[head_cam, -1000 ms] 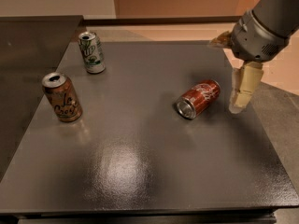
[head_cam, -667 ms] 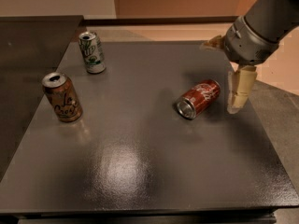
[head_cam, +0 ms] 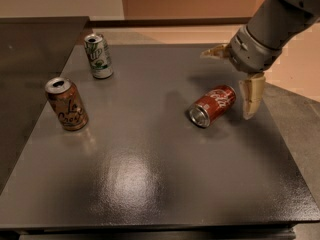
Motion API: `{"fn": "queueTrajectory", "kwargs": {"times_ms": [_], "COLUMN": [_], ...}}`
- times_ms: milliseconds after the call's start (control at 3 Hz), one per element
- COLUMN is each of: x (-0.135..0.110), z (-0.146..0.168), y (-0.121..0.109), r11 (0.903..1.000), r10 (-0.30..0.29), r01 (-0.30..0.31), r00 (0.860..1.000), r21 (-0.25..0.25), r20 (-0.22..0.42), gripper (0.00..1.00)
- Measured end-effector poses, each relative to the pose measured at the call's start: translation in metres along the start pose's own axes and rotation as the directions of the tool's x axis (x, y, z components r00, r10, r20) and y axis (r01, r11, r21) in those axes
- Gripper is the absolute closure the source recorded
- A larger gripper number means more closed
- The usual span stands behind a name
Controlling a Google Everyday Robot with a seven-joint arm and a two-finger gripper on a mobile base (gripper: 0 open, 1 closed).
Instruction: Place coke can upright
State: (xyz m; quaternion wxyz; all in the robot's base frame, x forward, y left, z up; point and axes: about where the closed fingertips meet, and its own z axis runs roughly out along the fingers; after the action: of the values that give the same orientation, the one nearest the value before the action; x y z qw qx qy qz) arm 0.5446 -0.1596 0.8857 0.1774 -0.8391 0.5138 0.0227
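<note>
On the dark grey table (head_cam: 150,184) you have three cans in all: one red, one brown-orange, one green-and-white. The coke can (head_cam: 212,105) lies on its side, right of the table's middle, with one silver end turned toward the near left and white script along its red wall (only part of the lettering shows). Well to the left of the coke can, the brown-orange can (head_cam: 66,104) stands upright; its cursive label begins "La", and the rest is hard to read. Just right of the coke can and slightly behind it hangs the one gripper (head_cam: 226,84), its two cream fingers (head_cam: 251,96) spread wide and holding nothing. One finger points down just beside the can's far end, the other points left behind the can. The near finger does not touch the can. The arm is cut off at the top right corner. Farthest back, left of the coke can, the 7UP can (head_cam: 99,56) stands upright, "UP" legible.
</note>
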Motion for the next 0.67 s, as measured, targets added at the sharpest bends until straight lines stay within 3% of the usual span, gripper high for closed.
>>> {"fn": "queueTrajectory", "kwargs": {"times_ms": [333, 667], "x": [0.0017, 0.0054], "z": [0.0128, 0.021], "y": [-0.004, -0.0035], "r11": [0.9931, 0.9786], "r10": [-0.103, -0.168], "r01": [0.103, 0.166], "r00": [0.995, 0.986], "r21": [-0.056, -0.121], "r20": [0.001, -0.004], "gripper": [0.0, 0.0]}}
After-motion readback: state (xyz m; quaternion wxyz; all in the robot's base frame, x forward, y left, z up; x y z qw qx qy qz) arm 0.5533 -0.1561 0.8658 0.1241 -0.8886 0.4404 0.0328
